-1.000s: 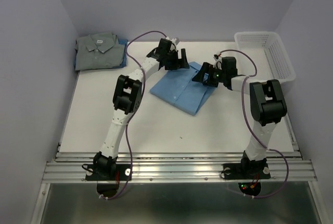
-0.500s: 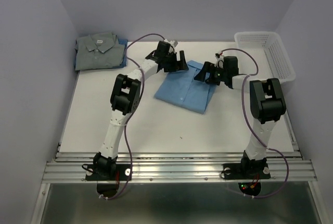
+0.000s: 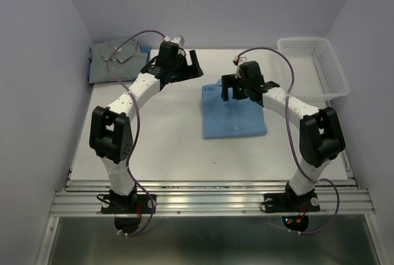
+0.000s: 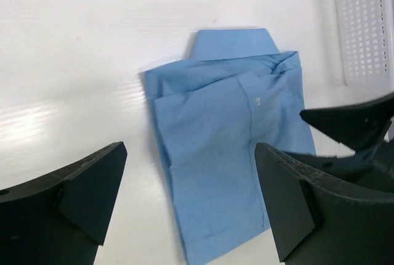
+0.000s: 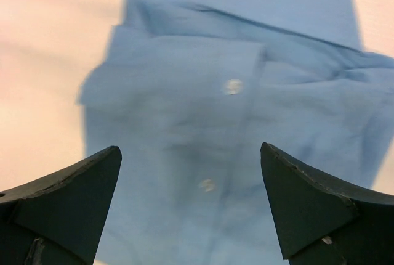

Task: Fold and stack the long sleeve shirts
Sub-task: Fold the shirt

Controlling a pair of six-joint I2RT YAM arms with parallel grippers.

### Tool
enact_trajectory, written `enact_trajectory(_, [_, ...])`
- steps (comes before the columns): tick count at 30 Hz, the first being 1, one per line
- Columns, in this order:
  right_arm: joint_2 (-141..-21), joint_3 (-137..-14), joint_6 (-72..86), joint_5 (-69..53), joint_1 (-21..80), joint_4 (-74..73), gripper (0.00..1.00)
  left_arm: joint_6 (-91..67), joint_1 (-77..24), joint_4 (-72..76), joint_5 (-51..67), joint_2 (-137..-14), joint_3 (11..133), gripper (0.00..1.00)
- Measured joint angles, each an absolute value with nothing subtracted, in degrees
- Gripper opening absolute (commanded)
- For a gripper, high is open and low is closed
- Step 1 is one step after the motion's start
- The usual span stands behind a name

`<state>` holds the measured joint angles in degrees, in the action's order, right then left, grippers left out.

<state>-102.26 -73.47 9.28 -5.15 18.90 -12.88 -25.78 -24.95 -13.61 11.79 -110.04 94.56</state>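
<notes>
A light blue long sleeve shirt (image 3: 234, 114) lies folded in a neat rectangle at the table's middle, collar toward the back. It also lies in the middle of the left wrist view (image 4: 225, 154) and fills most of the right wrist view (image 5: 228, 105), buttons up. A grey-green shirt (image 3: 111, 65) lies folded in the back left corner, partly behind the left arm's cable. My left gripper (image 3: 188, 68) hangs open, left of and behind the blue shirt, holding nothing (image 4: 191, 197). My right gripper (image 3: 233, 91) hovers open over the blue shirt's collar end, also with nothing in it (image 5: 191, 197).
A white mesh basket (image 3: 317, 61) stands at the back right corner, and its wall shows in the left wrist view (image 4: 363, 24). The right gripper's black fingers (image 4: 351, 126) show at the right edge of that view. Purple walls close in the table on three sides.
The blue shirt has gone from lying diagonally to lying square with the table. Both grippers have pulled away from it, the left arm swinging left and back, the right lifting over the collar.
</notes>
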Motion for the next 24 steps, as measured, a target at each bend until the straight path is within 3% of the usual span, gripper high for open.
enact_trajectory(5, [-99.1, -74.1, 11.9, 7.1, 34.9, -15.6, 1.00, -28.2, -18.4, -11.6, 8.7, -96.1, 80.9, 0.99])
enact_trajectory(9, [-105.4, -80.8, 14.8, 15.5, 43.4, -20.8, 1.00, -31.1, -14.1, -11.6, 5.5, -91.4, 69.5, 0.99])
enact_trajectory(15, [-119.2, -92.1, 20.2, 28.8, 45.6, -26.7, 1.00, -34.0, -15.4, -11.8, 5.5, -89.7, 59.9, 0.99])
enact_trajectory(24, [-130.5, -102.8, 21.9, 40.8, 44.7, -31.2, 1.00, -35.9, -15.6, -9.4, 5.6, -85.3, 56.6, 0.99])
